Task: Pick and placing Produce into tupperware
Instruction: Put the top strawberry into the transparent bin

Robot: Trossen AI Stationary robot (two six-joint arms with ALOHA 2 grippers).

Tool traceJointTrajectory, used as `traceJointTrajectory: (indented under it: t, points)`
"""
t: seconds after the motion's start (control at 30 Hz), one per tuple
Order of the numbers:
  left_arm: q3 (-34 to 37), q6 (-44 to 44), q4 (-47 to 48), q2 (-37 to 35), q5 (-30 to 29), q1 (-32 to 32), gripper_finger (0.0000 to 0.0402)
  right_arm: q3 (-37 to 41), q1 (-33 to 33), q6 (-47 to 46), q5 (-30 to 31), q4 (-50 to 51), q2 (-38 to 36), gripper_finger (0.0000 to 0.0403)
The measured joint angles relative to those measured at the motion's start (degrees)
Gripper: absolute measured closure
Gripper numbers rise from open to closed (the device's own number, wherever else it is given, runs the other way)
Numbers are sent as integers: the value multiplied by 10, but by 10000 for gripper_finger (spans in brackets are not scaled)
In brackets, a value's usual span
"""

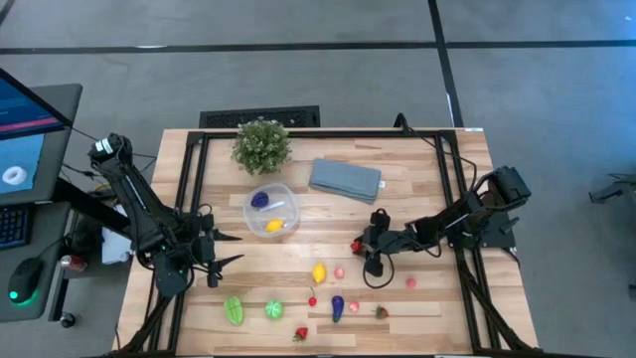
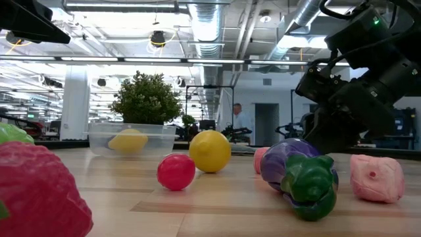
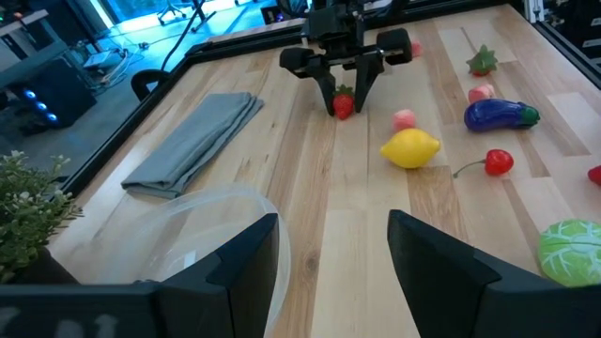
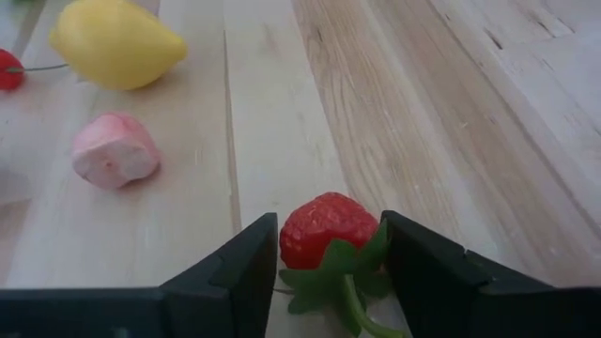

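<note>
while gripped, strawberry (image 4: 324, 230) stem faces right hand (image 4: 329, 253).

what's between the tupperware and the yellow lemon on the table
Bare wood only, per the high view: nothing lies between the tupperware and the lemon.

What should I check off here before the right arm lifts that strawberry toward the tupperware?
1. Strawberry sits between the right gripper fingers: ok.
2. Fingers firmly closed on it: cannot tell.
3. Strawberry off the table: not yet.
4. Tupperware upright and uncovered, with a yellow piece and a purple-blue piece inside: ok.
5. Left gripper open, empty and beside the tupperware rather than over it: ok.
6. Lemon and pink piece apart from the right gripper: ok.
</note>
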State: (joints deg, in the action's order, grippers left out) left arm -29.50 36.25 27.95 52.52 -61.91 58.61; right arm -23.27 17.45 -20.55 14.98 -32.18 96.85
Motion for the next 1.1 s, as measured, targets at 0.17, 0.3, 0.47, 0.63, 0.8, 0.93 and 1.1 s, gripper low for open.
traceJointTrajectory:
  t: [0.17, 0.3, 0.47, 0.63, 0.8, 0.93, 1.1]
  points:
    - [0, 0, 0, 0, 0, 0, 209, 0, 0, 0, 1, 0, 0, 216]
    - [0, 0, 0, 0, 0, 0, 209, 0, 0, 0, 1, 0, 0, 225]
    - [0, 0, 0, 0, 0, 0, 209, 0, 0, 0, 0, 0, 0, 210]
    - [0, 0, 0, 0, 0, 0, 209, 0, 0, 0, 0, 0, 1, 204]
    - [0, 0, 0, 0, 0, 0, 209, 0, 0, 0, 0, 0, 1, 220]
    - [0, 0, 0, 0, 0, 0, 209, 0, 0, 0, 1, 0, 1, 224]
    - [0, 0, 0, 0, 0, 0, 209, 0, 0, 0, 0, 0, 1, 209]
